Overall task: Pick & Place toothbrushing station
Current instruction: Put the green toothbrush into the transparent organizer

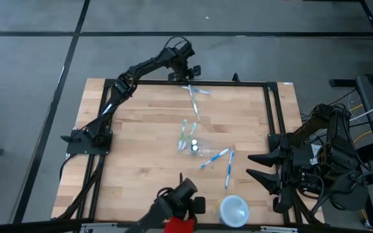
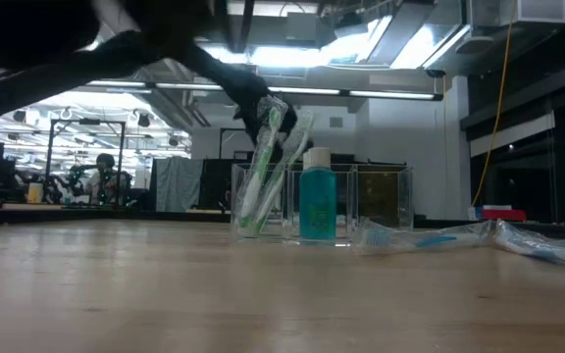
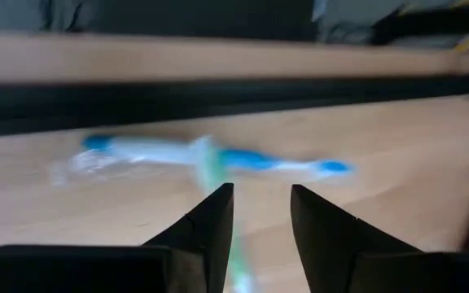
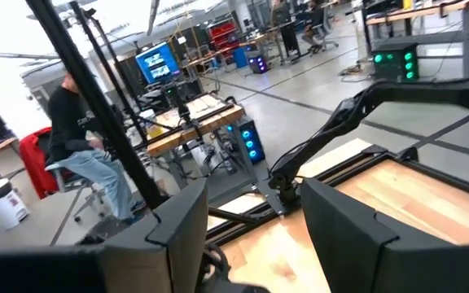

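Station [image 1: 191, 144] of clear plastic stands near the middle of the wooden surface [image 1: 141, 129], upright, with a teal bottle [image 2: 317, 208] in its middle compartment and green-and-white toothbrushes [image 2: 263, 167] leaning in an end one. Two wrapped blue brushes [image 1: 220, 162] lie loose beside it; a white cup [image 1: 234, 210] sits near the front edge. Left claw [image 1: 186, 72] is at the far edge of the surface, over a packaged blue toothbrush [image 3: 210, 159] and a green one [image 3: 218, 183]; its fingers stand part-open with the green brush lying on the surface below them, not gripped. Right claw [image 4: 251, 220] is open, empty, parked off the right side of the surface. Judged step: picking a brush at the far edge for the station. Next move calls for closing on one brush only, lifting clear, and carrying it to the holder without tipping it.
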